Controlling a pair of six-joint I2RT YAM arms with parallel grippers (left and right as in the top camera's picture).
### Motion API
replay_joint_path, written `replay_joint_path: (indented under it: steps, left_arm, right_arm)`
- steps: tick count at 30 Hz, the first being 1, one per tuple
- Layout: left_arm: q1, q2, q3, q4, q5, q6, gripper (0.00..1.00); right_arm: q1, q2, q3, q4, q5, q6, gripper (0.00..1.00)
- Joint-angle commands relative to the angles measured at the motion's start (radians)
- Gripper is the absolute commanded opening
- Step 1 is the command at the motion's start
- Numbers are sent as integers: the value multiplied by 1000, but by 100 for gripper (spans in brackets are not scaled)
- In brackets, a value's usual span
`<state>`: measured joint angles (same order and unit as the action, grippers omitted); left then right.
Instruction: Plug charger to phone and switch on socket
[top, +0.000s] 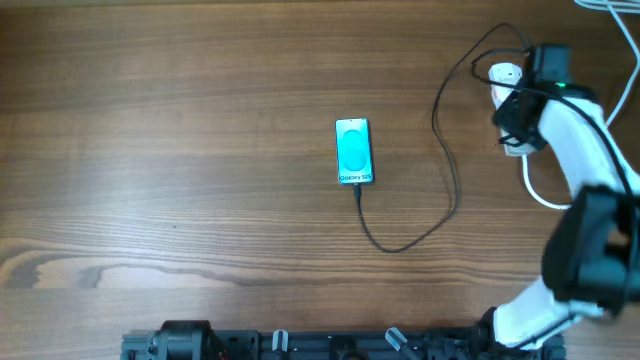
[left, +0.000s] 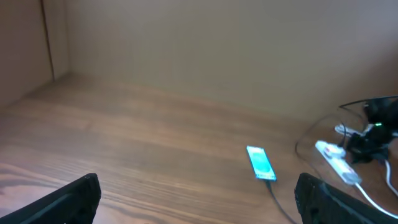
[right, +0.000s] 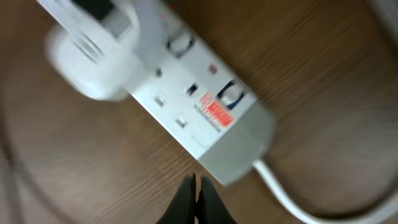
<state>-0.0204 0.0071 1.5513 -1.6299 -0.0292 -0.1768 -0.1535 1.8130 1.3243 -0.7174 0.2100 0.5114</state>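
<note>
One phone (top: 354, 150), one charger (top: 455, 195), one socket (right: 205, 106)

The table (top: 180, 150) is smooth brown wood grain with a soft sheen. On the table, the socket (right: 205, 106) looks like smooth white plastic, the phone (top: 354, 150) is glossy-screened, and the charger (top: 455, 195) is matt black.

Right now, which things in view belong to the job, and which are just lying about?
Job: phone; charger; socket; right gripper, shut, by the socket.
Not the job: wooden table; wall. No loose clutter visible.
</note>
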Motion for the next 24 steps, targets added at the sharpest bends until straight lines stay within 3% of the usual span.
replay_joint_path:
  steps: [1, 13, 20, 24]
  left_arm:
    - [11, -2, -8, 8, -7, 13, 100]
    - [-17, -2, -13, 34, -37, 12, 100]
    - [-17, -2, -244, 293, -56, 13, 100]
    - [-17, -2, -492, 648, 27, 13, 100]
  right_arm:
    - [-1, -183, 2, -42, 29, 16, 5]
    - [-1, -658, 2, -130, 21, 56, 4]
    - [-1, -823, 2, -140, 22, 33, 5]
    - [-1, -903, 2, -140, 22, 15, 5]
